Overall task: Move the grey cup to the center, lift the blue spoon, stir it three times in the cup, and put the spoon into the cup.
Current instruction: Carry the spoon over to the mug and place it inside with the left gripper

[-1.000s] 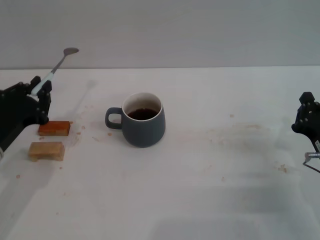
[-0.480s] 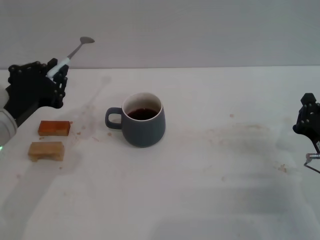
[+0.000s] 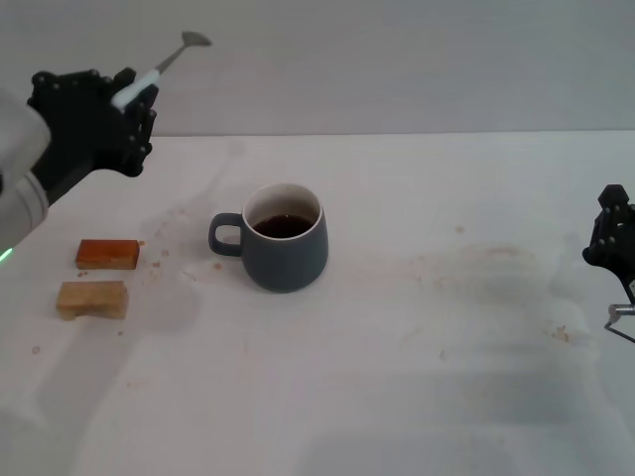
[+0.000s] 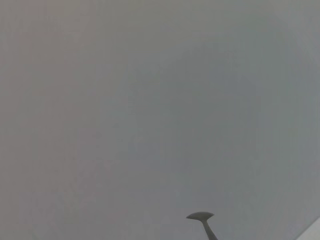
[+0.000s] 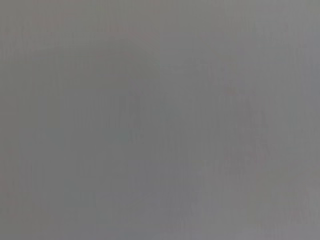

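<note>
The grey cup (image 3: 283,238) stands upright near the middle of the white table, handle to the left, dark liquid inside. My left gripper (image 3: 127,99) is raised at the far left, well above the table, and is shut on the pale-blue handle of the blue spoon (image 3: 169,61). The spoon's metal bowl points up and to the right, and it also shows in the left wrist view (image 4: 201,217) against the grey wall. My right gripper (image 3: 613,238) is parked at the table's right edge.
An orange-brown wooden block (image 3: 108,254) and a tan wooden block (image 3: 92,298) lie at the left of the table (image 3: 417,377), below the left gripper. Faint stains mark the table right of the cup. The right wrist view shows only plain grey.
My left gripper has risen and moved right with the spoon, away from the wooden blocks and towards the cup. The cup and the right arm have not moved.
</note>
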Tool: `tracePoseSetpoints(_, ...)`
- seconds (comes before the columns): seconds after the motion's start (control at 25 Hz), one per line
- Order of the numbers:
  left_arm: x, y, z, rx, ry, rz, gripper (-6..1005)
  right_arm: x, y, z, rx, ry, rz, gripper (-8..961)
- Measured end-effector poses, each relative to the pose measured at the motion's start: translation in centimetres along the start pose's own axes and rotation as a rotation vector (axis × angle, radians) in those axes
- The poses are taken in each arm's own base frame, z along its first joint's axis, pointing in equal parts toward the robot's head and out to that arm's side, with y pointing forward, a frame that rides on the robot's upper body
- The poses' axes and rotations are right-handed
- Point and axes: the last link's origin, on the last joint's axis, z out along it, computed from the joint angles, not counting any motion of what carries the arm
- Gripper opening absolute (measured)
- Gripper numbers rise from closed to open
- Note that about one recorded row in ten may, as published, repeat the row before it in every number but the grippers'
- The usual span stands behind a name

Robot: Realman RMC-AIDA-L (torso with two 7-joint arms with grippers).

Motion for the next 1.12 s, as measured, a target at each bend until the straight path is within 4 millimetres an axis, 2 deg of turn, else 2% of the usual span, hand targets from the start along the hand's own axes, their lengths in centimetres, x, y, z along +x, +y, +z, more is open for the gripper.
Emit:
tracePoseSetpoints(0.16,1.1,0.5,0.5,-0.013,-0.038,0.042,180,0.0,-0.1,0.0,0.002,0.001,-0.004,-2)
tracePoseSetpoints(0.56,2.1,1.6,1.6,-0.041,-0.117,0.098,180,0.1,-0.3,-0.1,0.005,0.004,-0.007,-2)
tracePoseSetpoints(0.84,2.8,1.9,1.8,-0.072,-0.133,0.110,180,0.1,-0.4,-0.2,0.008,0.006,-0.013,-2)
tracePoseSetpoints(0.92,3.8,2.4,1.8,-0.123,-0.165,0.137,180,0.2,-0.6,-0.3,0.010,0.008,-0.016,-1)
tracePoseSetpoints(1.12,4.5,3.0,1.6,-0.168,-0.204,0.183,180,0.2,-1.5,-0.5,0.042,0.011,-0.027,-1)
